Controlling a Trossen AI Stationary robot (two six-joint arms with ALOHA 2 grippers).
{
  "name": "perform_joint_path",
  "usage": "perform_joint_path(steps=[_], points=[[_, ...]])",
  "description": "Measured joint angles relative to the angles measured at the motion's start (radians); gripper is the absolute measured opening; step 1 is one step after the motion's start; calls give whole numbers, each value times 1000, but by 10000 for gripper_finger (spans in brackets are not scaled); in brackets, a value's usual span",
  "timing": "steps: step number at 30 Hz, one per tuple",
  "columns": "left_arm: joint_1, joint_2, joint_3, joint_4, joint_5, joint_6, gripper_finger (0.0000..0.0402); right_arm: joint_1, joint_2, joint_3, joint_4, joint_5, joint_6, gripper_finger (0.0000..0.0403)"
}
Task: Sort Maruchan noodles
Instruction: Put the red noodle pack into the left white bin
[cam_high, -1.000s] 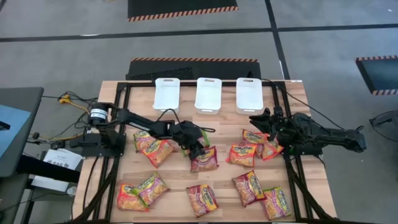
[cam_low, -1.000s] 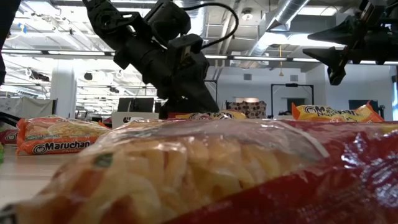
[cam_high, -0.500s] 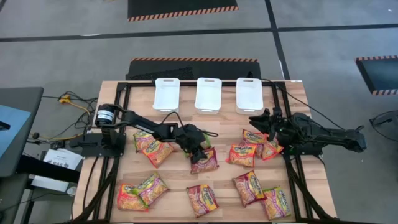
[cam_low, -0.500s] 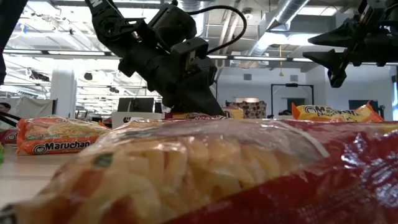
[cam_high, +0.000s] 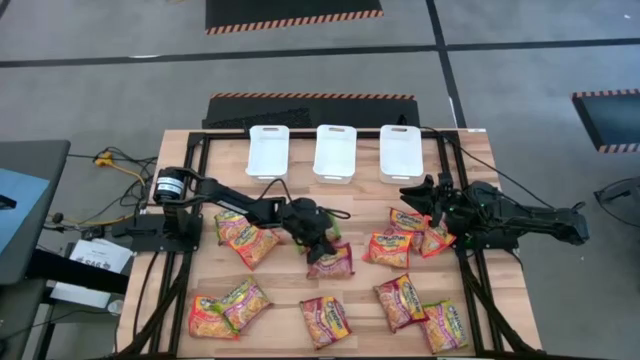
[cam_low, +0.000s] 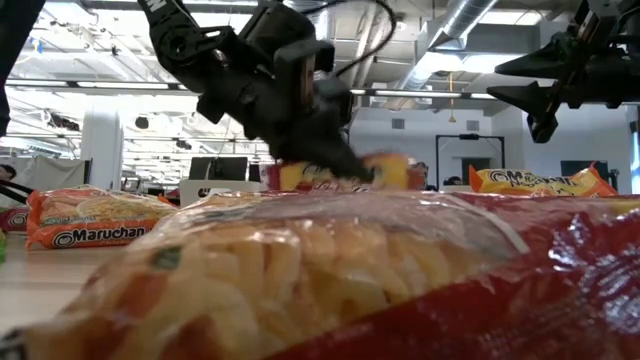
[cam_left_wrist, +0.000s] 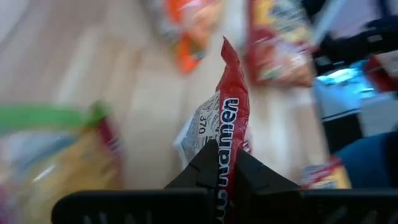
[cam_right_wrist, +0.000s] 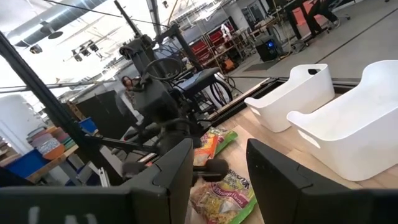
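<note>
Left wrist view shows my left claw (cam_left_wrist: 222, 180) pinching a red-edged noodle packet (cam_left_wrist: 225, 121) by its edge; next I judge: lift it toward a white bin (cam_high: 268, 150). My right claw (cam_high: 418, 190) waits spread.

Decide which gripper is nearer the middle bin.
Right. The right gripper hangs open just off the middle bin toward the right bin; the left gripper, shut on a red packet, is farther down the table.

The counter (cam_high: 290, 295) is pale wood with a matt, planked grain. The packets (cam_high: 325, 320) are crinkly, glossy plastic film. The bins (cam_high: 333, 152) are smooth white plastic with a soft sheen. The frame (cam_high: 195, 160) is matt black metal.
</note>
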Motion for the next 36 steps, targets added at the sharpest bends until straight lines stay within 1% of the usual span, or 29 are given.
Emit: perform_joint_path(steps=[5,8,15,21,26,29,36], points=[[-4,-2,0,104,37,-32,0,0,0,0,0,0,0,175],[-4,-21,7,104,40,-32,0,0,0,0,-1,0,0,175],[21,-88,44,89,37,27,0,0,0,0,-5,0,0,175],[57,-162,83,-64,-14,143,0,0,0,0,-5,0,-1,175],[119,-239,113,-170,-62,236,0,0,0,0,-5,1,-1,175],[163,-295,135,-263,-94,303,0,0,0,0,-5,1,-1,175],[278,-428,166,-479,-222,449,0,0,0,0,-5,1,-1,175]])
